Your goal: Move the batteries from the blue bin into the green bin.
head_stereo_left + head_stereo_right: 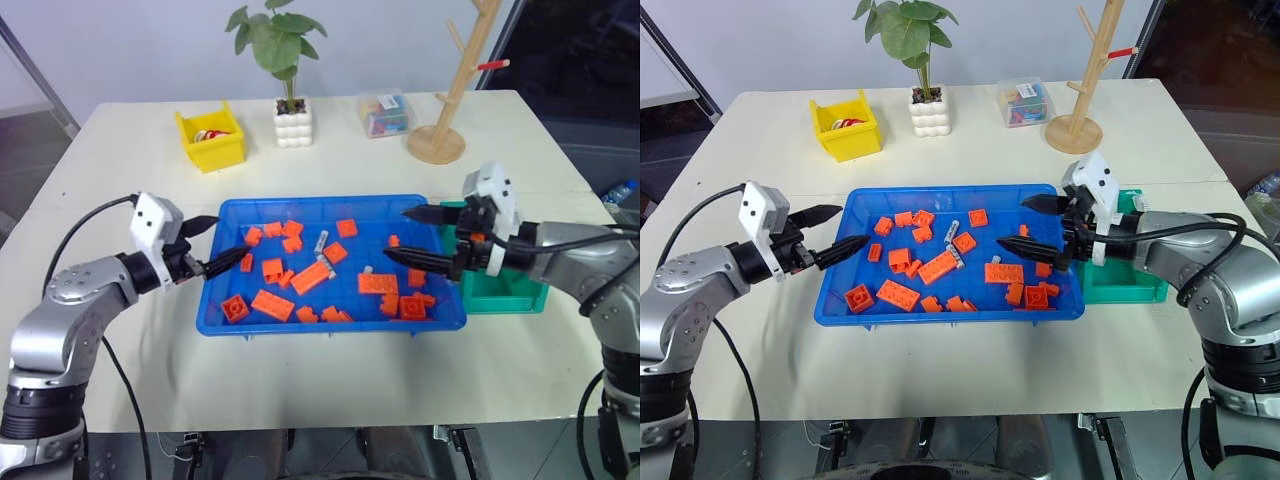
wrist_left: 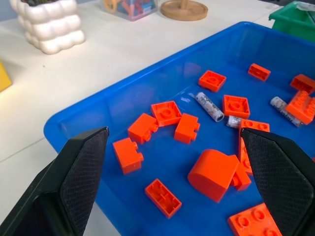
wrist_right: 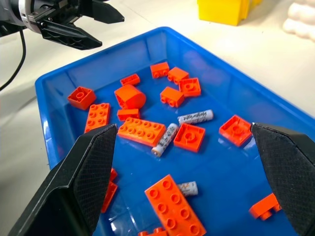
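The blue bin (image 1: 320, 202) sits mid-table, scattered with orange bricks (image 1: 310, 277). Three silver-grey batteries lie among them: one (image 3: 195, 116) and a second (image 3: 165, 139) near the bin's middle, a third (image 3: 187, 188) closer to the right side. The green bin (image 1: 508, 292) stands against the blue bin's right end. My left gripper (image 1: 233, 236) hovers open over the blue bin's left rim, holding nothing. Over the right part of the blue bin my right gripper (image 1: 395, 233) stands wide open and empty, pointing left across the bricks.
At the back of the table stand a yellow bin (image 1: 212, 140), a white plant pot (image 1: 293, 122), a clear box of small items (image 1: 383, 113) and a wooden rack (image 1: 440, 140). A bottle (image 1: 620, 190) shows past the table's right edge.
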`<action>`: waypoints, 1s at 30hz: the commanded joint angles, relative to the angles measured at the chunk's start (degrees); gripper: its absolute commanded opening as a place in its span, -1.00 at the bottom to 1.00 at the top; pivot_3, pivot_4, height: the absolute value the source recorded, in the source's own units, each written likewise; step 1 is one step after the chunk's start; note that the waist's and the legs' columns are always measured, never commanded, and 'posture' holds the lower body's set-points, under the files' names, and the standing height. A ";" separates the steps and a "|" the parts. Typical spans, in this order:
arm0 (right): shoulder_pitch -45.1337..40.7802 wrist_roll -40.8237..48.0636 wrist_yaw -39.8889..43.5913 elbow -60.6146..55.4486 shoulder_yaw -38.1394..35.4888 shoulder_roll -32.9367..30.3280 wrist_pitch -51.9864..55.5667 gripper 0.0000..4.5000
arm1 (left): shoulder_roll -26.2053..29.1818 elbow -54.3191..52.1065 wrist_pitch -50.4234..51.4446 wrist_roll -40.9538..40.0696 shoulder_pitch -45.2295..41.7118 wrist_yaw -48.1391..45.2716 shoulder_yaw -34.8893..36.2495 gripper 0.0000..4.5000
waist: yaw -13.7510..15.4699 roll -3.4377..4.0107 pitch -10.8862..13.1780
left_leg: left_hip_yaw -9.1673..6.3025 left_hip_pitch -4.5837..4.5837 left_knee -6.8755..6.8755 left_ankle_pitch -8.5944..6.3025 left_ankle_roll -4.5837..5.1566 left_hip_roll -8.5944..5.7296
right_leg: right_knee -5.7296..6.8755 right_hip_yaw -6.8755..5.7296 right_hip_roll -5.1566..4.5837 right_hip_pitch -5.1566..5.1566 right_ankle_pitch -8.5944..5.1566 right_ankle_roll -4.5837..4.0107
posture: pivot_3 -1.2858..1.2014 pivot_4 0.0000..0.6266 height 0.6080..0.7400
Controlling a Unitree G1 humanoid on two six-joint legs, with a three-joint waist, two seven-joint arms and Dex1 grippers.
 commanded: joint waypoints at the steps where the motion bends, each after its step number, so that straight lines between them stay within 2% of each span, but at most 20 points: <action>1: -2.60 -1.88 2.61 0.16 1.40 -1.78 -2.74 0.98 | -0.08 -0.54 -1.94 0.77 -1.44 1.05 1.44 1.00 | -0.03 0.00 0.00 | 0.00 0.00 0.00 0.00 0.00 0.00 | 0.00 0.00 0.00 0.00 0.00 0.00 | 0.03 -0.52 1.00; 5: -6.08 -5.90 10.23 2.80 5.65 -5.85 -7.80 0.98 | 0.08 0.71 -2.63 1.42 -2.44 1.09 1.02 1.00 | -0.06 0.00 0.01 | 0.00 -0.01 0.00 0.00 0.00 0.00 | -0.03 -0.02 0.00 -0.01 0.00 0.01 | 0.03 -0.52 1.00; 8: -11.79 -8.85 15.90 6.49 10.02 -6.08 -11.81 0.98 | 0.06 1.91 -3.27 2.08 -3.45 0.78 0.58 1.00 | -0.41 0.00 0.01 | 0.03 0.00 0.00 0.00 0.00 0.01 | -0.04 -0.02 0.00 -0.01 0.00 0.02 | 0.03 -0.52 1.00; 12: -19.70 -12.04 20.30 11.44 15.85 -1.13 -15.77 0.98 | -0.62 2.64 -3.83 2.60 -4.49 1.34 0.20 1.00 | -0.49 -0.01 0.02 | 0.03 0.02 -0.04 0.00 0.00 0.06 | -0.02 -0.03 0.06 -0.05 0.00 0.02 | 0.03 -0.52 1.00; 15: -22.43 -14.43 21.79 13.73 19.11 2.87 -18.19 0.98 | -1.10 1.89 -3.50 2.63 -4.52 1.71 0.17 1.00 | -0.36 -0.02 0.02 | 0.01 -0.01 -0.09 0.00 -0.01 0.06 | -0.03 -0.03 0.06 -0.08 0.03 -0.02 | 0.03 -0.52 1.00; 17: -23.43 -15.14 22.70 16.25 22.11 7.52 -19.86 0.98 | -0.84 0.77 -3.33 2.41 -3.86 1.55 0.69 1.00 | 0.05 -0.09 0.05 | -0.02 -0.11 -0.08 0.00 -0.01 0.05 | -0.03 -0.03 0.05 -0.15 0.03 -0.02 | 0.03 -0.52 1.00; 21: -24.23 -18.13 25.14 21.43 25.15 12.26 -23.29 0.98 | 0.22 0.02 -3.03 2.08 -3.52 1.03 1.70 1.00 | -0.40 -0.12 0.05 | -0.02 -0.11 -0.07 0.00 -0.02 0.05 | 0.01 -0.04 0.07 -0.21 0.07 -0.06 | 0.03 -0.52 1.00; 30: -25.89 -25.47 29.81 30.95 30.25 18.59 -32.20 0.98 | -0.08 -0.62 -2.93 2.03 -2.78 2.09 2.68 1.00 | -0.51 -0.13 0.06 | -0.02 -0.07 -0.08 0.00 -0.03 0.05 | 0.02 -0.04 0.08 -0.21 0.07 -0.07 | 0.03 -0.52 1.00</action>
